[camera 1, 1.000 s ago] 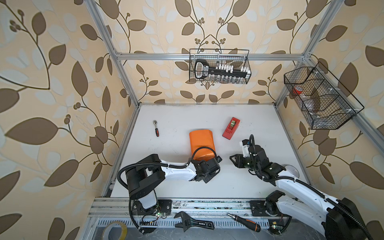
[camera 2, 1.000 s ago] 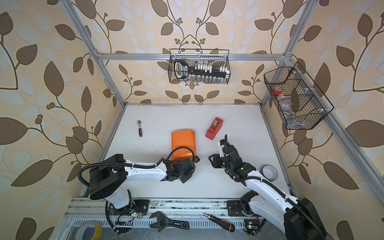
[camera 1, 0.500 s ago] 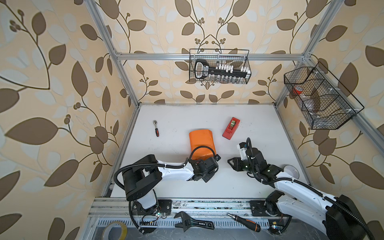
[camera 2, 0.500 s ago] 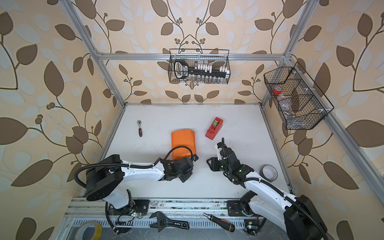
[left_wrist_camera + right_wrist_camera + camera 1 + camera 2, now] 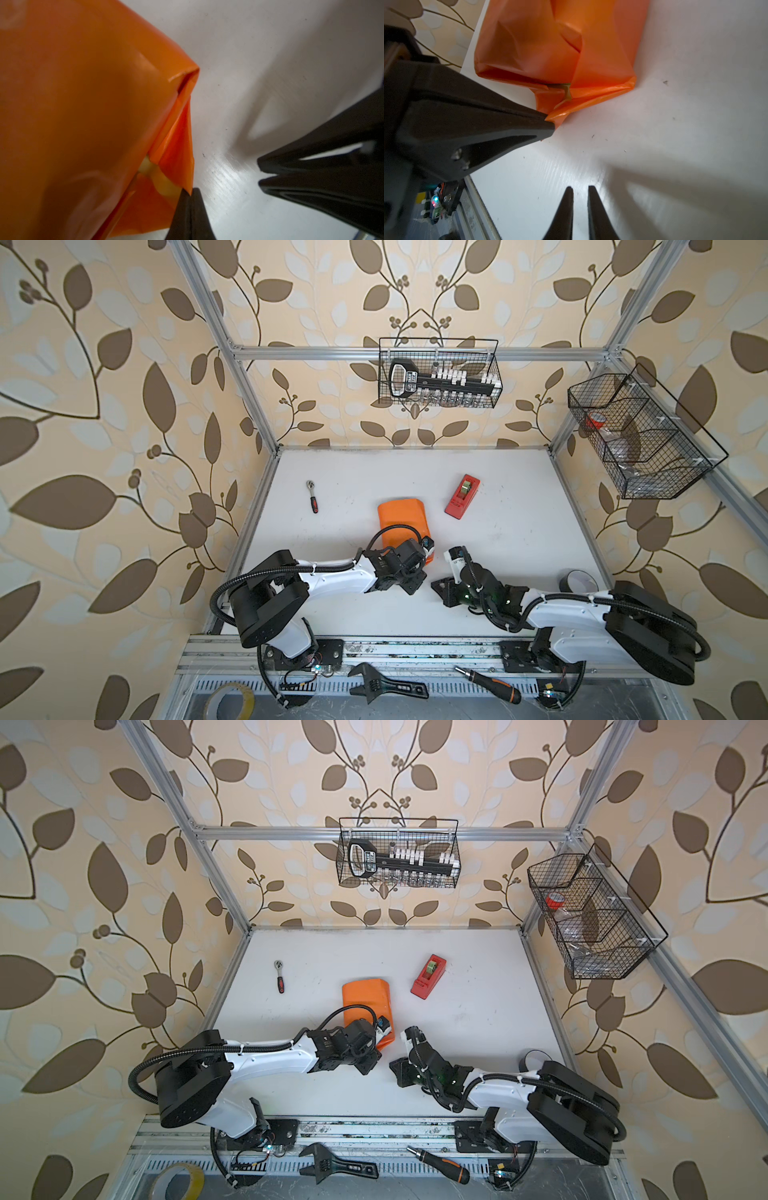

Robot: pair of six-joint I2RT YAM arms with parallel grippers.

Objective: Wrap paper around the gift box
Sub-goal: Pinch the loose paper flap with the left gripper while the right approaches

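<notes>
Two grippers, one paper [image 5: 401, 516]: left gripper [image 5: 188, 191] seemingly pinches its corner, right gripper [image 5: 580, 188] barely parted.

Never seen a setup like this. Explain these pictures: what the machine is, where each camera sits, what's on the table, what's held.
It is two robot arms on a white table, each ending in a two-fingered tool. Two pictures look down from overhead; two come from cameras on the wrists. On the table lie orange paper folded around a box, only a greenish sliver showing, a red tape dispenser, a small ratchet and a dark tape roll. The left tool is shut, pinching a corner flap of the paper. The right tool holds nothing; its fingers stand slightly apart.
</notes>
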